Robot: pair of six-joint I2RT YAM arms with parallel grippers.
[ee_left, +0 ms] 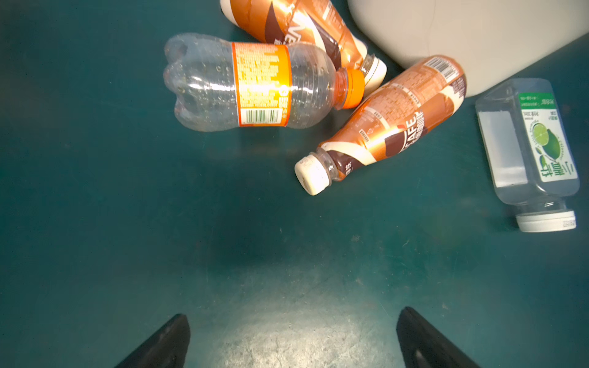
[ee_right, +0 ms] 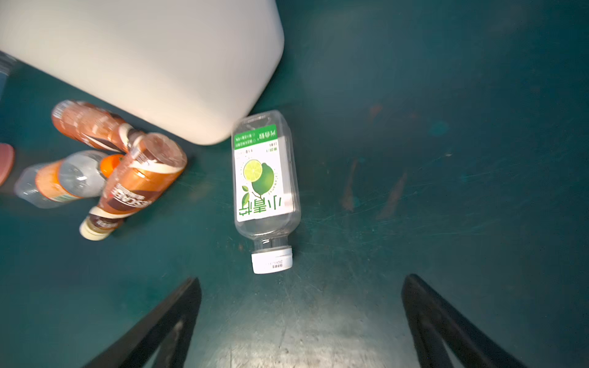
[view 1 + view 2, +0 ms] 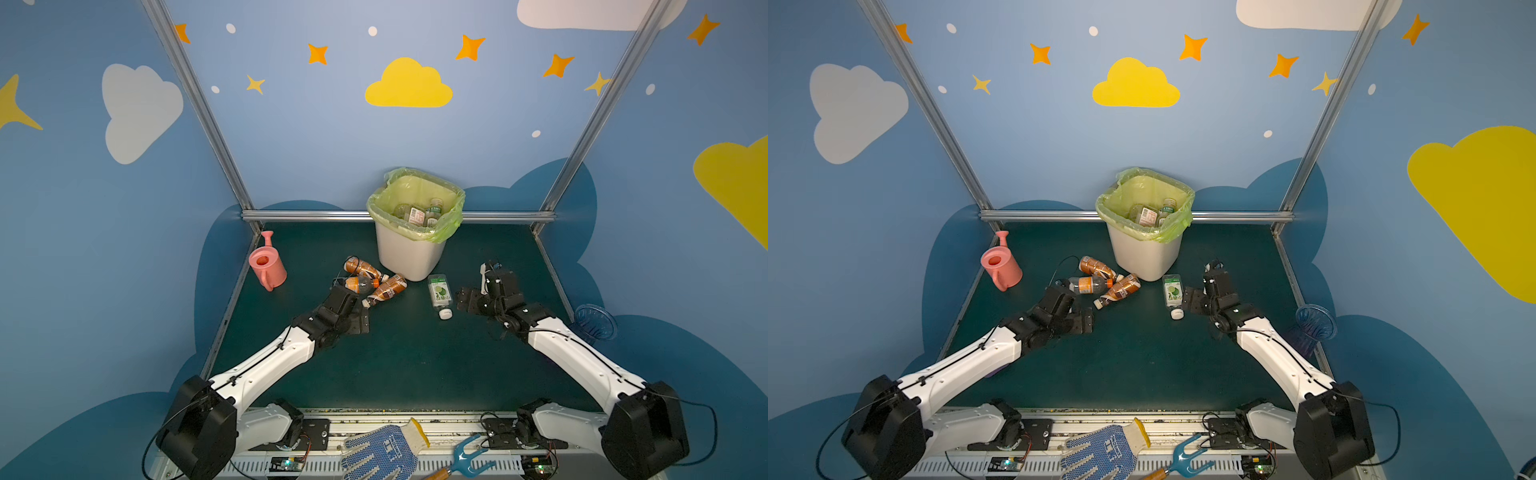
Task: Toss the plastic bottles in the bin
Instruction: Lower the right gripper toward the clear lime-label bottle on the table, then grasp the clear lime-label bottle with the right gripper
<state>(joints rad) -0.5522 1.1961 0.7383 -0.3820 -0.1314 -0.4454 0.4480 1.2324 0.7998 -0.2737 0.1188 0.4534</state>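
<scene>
The off-white bin [image 3: 409,257] [image 3: 1144,257] with a light-green bag stands at the back of the mat, with several plastic bottles [image 3: 417,214] inside. Against its left front lie three bottles: two brown-labelled ones [image 1: 398,118] [image 1: 296,25] and a clear orange-labelled one [image 1: 255,86]. A clear green-labelled bottle [image 2: 263,178] [image 3: 439,293] lies to the bin's right front, white cap toward me. My left gripper [image 1: 294,313] [image 3: 349,305] hovers open just short of the three bottles. My right gripper [image 2: 302,278] [image 3: 478,291] is open and empty just right of the green-labelled bottle's cap.
A pink watering can [image 3: 268,266] stands at the mat's left edge. A clear blue cup [image 3: 594,322] sits beyond the right edge. A dotted glove [image 3: 382,451] and a blue hand fork [image 3: 469,459] lie on the front rail. A metal frame bar [image 3: 311,215] runs behind the bin.
</scene>
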